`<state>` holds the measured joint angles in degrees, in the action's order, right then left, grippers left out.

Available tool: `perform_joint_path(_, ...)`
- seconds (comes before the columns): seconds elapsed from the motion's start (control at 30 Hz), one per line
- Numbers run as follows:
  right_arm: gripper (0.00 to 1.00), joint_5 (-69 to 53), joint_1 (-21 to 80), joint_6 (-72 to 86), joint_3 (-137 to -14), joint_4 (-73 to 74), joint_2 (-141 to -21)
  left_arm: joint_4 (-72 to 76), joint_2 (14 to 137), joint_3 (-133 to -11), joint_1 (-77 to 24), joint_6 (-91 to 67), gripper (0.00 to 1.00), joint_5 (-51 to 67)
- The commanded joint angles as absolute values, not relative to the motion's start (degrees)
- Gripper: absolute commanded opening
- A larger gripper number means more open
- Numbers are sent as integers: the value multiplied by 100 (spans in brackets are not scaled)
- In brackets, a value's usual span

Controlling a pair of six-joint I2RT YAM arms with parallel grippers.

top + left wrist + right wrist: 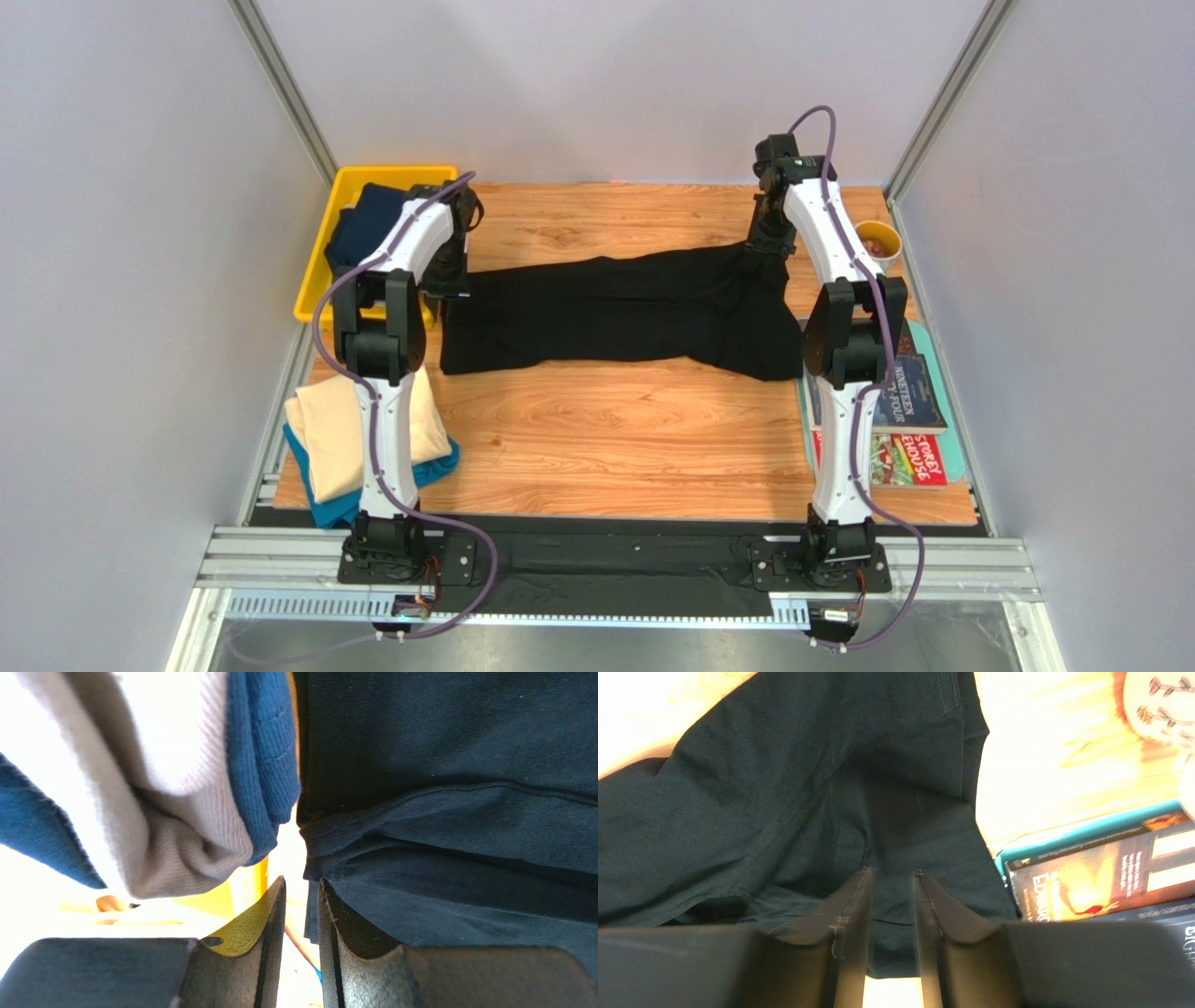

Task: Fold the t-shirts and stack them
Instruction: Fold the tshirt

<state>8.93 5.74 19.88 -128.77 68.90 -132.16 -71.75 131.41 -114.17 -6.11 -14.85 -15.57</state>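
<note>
The large black t-shirt (617, 315) lies spread across the middle of the wooden table. My left gripper (449, 280) is at its left edge. In the left wrist view its jaws (302, 885) stand almost together, with the shirt's hem (456, 777) at the narrow gap. My right gripper (765, 231) is at the shirt's far right corner. Its jaws (892, 875) are nearly closed with black cloth (773, 798) below them. The cream t-shirt (330, 427) lies folded on the teal-blue t-shirt (330, 507) at the front left. The navy t-shirt (365, 224) lies in the bin.
The yellow bin (316, 273) stands at the far left corner. Colourful books (912, 406) lie along the right edge and show in the right wrist view (1102, 868). A small cup (880, 241) stands at the far right. Grey walls enclose the table.
</note>
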Motion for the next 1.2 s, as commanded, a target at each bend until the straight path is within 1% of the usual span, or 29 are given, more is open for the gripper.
perform_joint_path(0.0, 34, 1089, 554, 1960, -13078, 6574, -13078, -7339, 12956, -11830, -580, -1450, 30, -1889)
perform_joint_path(0.17, 35, 1248, 457, 1969, -12912, 6452, -12667, -7374, 12762, -12154, -580, -1511, 30, -1960)
perform_joint_path(0.33, 35, 1266, 387, 1977, -12069, 6170, -12042, -7348, 12437, -12191, -694, -1714, 30, -1372)
perform_joint_path(0.43, 35, 1038, 395, 2030, -11567, 6100, -11804, -7155, 12288, -11928, -975, -1793, 30, -1161)
perform_joint_path(0.5, 35, 897, 395, 2056, -11339, 6108, -11751, -6988, 12243, -11638, -1246, -1749, 30, -986)
perform_joint_path(0.6, 35, 783, 395, 2092, -11057, 6187, -11768, -6864, 12426, -11601, -1546, -1679, 30, -801)
perform_joint_path(0.87, 36, 545, 396, 1986, -10820, 6592, -11936, -7084, 13253, -12392, -1731, -1512, 30, -562)
perform_joint_path(1.0, 36, 299, 430, 2048, -10679, 6609, -11997, -6953, 13289, -12200, -1731, -1512, 30, -562)
perform_joint_path(1.17, 37, 334, 510, 2101, -10617, 6618, -12032, -6601, 13175, -11778, -1731, -1512, 30, -554)
